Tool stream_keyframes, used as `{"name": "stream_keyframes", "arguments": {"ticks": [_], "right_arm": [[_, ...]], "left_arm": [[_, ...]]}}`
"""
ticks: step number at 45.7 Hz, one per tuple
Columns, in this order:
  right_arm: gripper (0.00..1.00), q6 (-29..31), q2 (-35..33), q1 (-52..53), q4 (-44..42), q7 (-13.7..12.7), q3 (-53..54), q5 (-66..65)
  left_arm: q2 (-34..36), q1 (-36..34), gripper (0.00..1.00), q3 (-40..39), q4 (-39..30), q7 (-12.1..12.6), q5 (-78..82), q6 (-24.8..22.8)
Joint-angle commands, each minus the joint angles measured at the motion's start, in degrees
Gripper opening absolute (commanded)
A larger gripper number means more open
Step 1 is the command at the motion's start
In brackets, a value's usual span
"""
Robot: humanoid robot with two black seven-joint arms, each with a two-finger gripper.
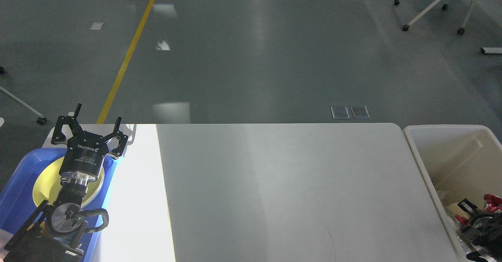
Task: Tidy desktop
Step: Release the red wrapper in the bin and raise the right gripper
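Desktop (282,191) fills most of the head view: wide, flat, white, rounded far corners, smooth and plain, with a hard bright sunlit band down its left part and a faint dark scuff near the front edge. Nothing loose shows on it, so my read is that the tidying is at or near its last step, with the drop into the bin the step in hand. Cream bin (421,152) sits just off the desktop's right end, holding crumpled trash incl. something red and shiny low in its near corner. Blue tray (15,203) is at the far left end, a yellow plate (45,185) in it. Left gripper (91,130) hovers above the tray's far edge, fingers spread wide, nothing between them. Right gripper (476,224) is down inside the bin among the trash, dark and partly cut off by the frame edge; can't tell if it's open or closed, or whether it has anything. Next move, as I judge it: lift the right arm straight up clear of the bin wall before swinging back, and confirm no item rides up with it.
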Motion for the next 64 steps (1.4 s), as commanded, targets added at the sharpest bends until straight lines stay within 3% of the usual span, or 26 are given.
{"name": "stream_keyframes", "arguments": {"ticks": [1,29,36,48,57,64], "right_arm": [[1.0,-0.51,0.02,-0.04,0.29,0.02,0.22,0.0],[1.0,0.2,-0.51,1.45,0.73,0.72,0.3,-0.44],[1.0,0.46,-0.77,5.14,2.04,3.09,5.12,-0.53],[1.0,0.46,-8.07,10.59,9.51,3.62,44.56,-2.11],[1.0,0.46,-12.99,9.1,24.88,3.71,76.91,-9.48],[1.0,1.77,-13.43,4.62,36.22,3.71,91.52,-14.06]], "left_arm": [[0.0,0.0,0.97,0.02,0.0,0.01,0.0,0.04],[0.0,0.0,0.97,-0.07,0.0,0.01,0.0,0.04],[0.0,0.0,0.97,0.02,0.0,0.01,0.0,-0.04],[0.0,0.0,0.97,-0.07,0.0,0.01,0.0,0.05],[0.0,0.0,0.97,-0.07,0.0,0.01,0.0,0.04],[0.0,0.0,0.97,-0.07,0.0,0.01,0.0,-0.04]]}}
